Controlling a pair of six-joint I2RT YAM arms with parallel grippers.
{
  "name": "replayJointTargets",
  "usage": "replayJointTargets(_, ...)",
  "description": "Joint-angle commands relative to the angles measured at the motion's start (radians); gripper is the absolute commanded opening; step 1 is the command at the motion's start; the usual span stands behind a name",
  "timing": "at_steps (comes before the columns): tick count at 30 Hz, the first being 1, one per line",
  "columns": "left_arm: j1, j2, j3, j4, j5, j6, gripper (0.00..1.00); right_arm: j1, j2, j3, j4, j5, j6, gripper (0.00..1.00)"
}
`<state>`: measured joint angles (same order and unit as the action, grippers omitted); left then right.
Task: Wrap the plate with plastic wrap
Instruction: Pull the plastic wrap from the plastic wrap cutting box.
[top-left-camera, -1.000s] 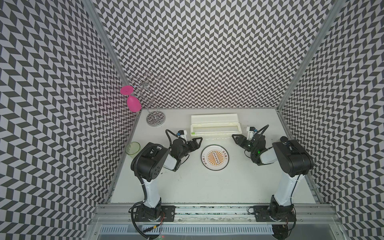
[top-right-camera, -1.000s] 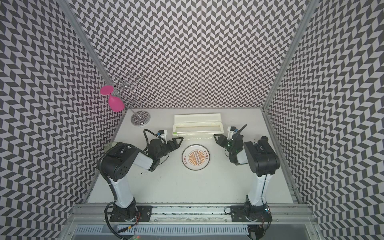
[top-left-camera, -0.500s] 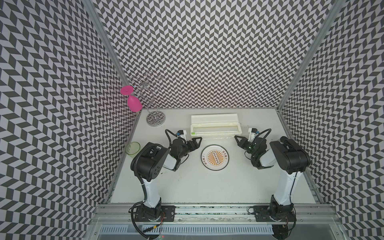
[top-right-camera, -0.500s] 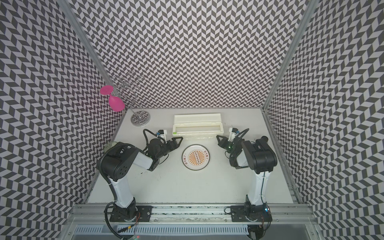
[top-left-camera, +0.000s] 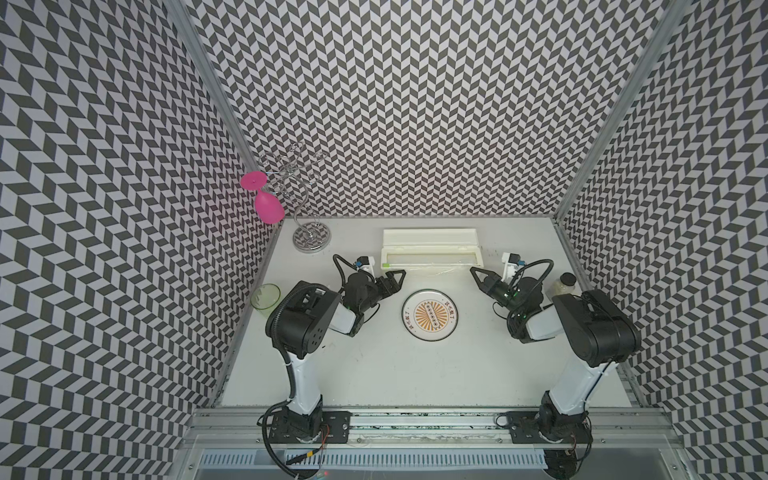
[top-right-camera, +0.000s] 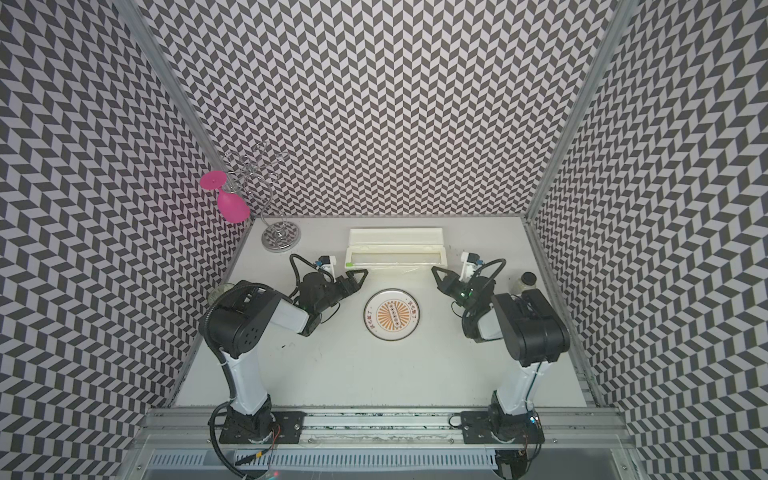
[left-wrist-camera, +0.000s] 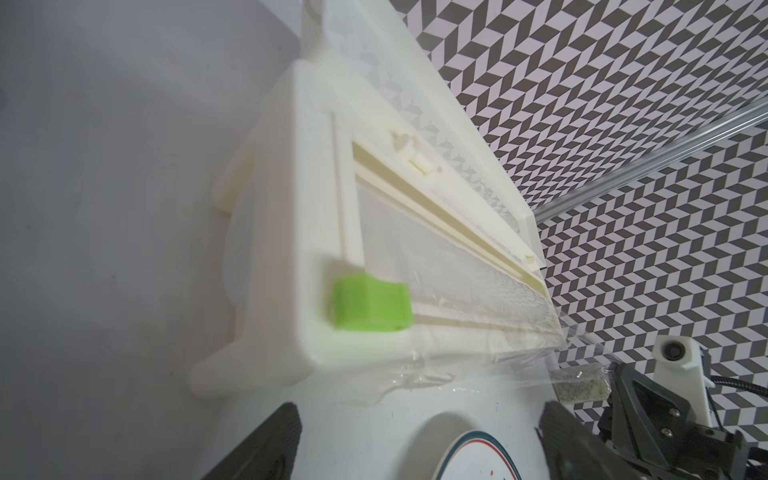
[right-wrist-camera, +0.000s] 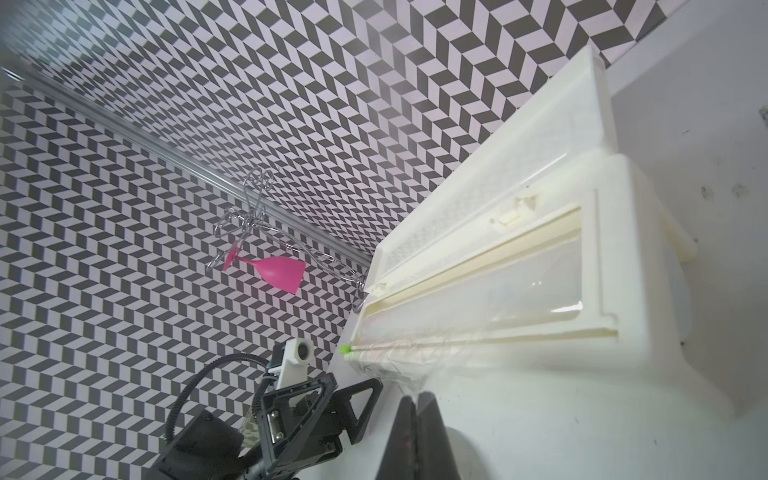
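My plate (top-left-camera: 430, 316) is white with a thin dark rim, an orange sunburst centre and red characters round its border. The plastic wrap (left-wrist-camera: 432, 370) is clear and glossy. The box (top-left-camera: 430, 248) is cream-white, its tab (left-wrist-camera: 370, 305) bright green. My left hand (top-left-camera: 394, 275) and right hand (top-left-camera: 474, 271) are black. The walls (top-left-camera: 395, 104) carry a black-and-white chevron pattern; the surface (top-left-camera: 395, 374) is plain white, the hanging glass (top-left-camera: 268, 205) pink

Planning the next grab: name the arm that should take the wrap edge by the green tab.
Left. The left gripper is open, aimed at the plastic wrap hanging beside the green tab; the right gripper is shut at the far corner, seemingly pinching it.
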<state>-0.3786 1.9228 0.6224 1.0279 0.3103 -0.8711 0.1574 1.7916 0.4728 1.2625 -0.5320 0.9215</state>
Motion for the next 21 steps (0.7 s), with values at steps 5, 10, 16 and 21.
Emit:
replayJointTargets(5,0.036,-0.009,-0.042,0.069,0.020,-0.055,0.92,0.017,-0.057,-0.005,0.059,-0.058,0.057,0.00)
replayJointTargets(10,0.018,0.035,0.021,0.119,0.024,-0.073,0.89,0.021,-0.087,-0.009,0.036,-0.069,0.064,0.00)
replayJointTargets(16,0.019,0.045,0.012,0.158,0.041,-0.098,0.75,0.021,-0.089,-0.018,0.043,-0.068,0.079,0.00)
replayJointTargets(21,0.029,0.039,-0.018,0.199,0.047,-0.142,0.39,0.021,-0.088,-0.025,0.078,-0.069,0.114,0.00)
